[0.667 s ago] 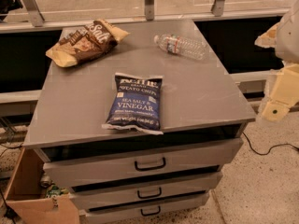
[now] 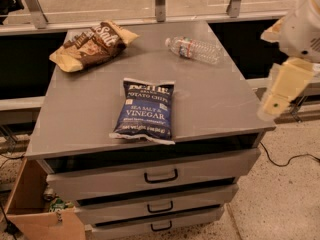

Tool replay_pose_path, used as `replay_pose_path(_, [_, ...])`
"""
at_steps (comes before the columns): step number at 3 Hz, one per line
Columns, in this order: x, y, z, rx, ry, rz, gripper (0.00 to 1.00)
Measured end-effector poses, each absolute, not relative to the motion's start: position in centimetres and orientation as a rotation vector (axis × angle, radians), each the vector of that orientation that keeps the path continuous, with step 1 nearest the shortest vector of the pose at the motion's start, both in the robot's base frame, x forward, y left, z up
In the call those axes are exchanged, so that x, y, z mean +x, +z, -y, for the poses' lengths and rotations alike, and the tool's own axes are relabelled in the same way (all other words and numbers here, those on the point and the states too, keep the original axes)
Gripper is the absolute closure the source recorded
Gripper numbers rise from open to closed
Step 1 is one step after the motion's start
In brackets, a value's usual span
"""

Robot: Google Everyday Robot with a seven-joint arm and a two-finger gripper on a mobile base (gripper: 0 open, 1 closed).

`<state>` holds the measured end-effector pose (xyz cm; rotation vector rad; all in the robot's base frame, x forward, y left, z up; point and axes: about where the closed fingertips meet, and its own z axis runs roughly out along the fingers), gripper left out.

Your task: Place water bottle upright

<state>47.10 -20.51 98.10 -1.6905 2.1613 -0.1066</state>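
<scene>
The water bottle (image 2: 196, 49) is a small clear ribbed bottle with a white label band. It lies on its side at the far right of the grey cabinet top (image 2: 215, 99), with its white cap pointing left. My gripper (image 2: 281, 88) hangs in the air off the cabinet's right edge. It is to the right of the bottle and nearer the camera, apart from it and holding nothing that I can see. The white arm (image 2: 302, 26) reaches in from the upper right.
A blue salt and vinegar chip bag (image 2: 145, 110) lies flat near the front middle. A brown chip bag (image 2: 92, 45) lies at the far left corner. Drawers (image 2: 160, 176) are below, a cardboard box (image 2: 35, 211) stands on the floor at left, and a railing runs behind.
My gripper has moved a little to the left, closer to the cabinet's right edge. The bottle and both bags have not moved.
</scene>
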Motion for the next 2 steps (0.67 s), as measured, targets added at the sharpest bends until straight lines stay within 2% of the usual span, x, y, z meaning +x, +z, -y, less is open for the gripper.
replay_pose_path(2, [62.5,97.7,16.6,-1.566,-0.084,-2.034,0.0])
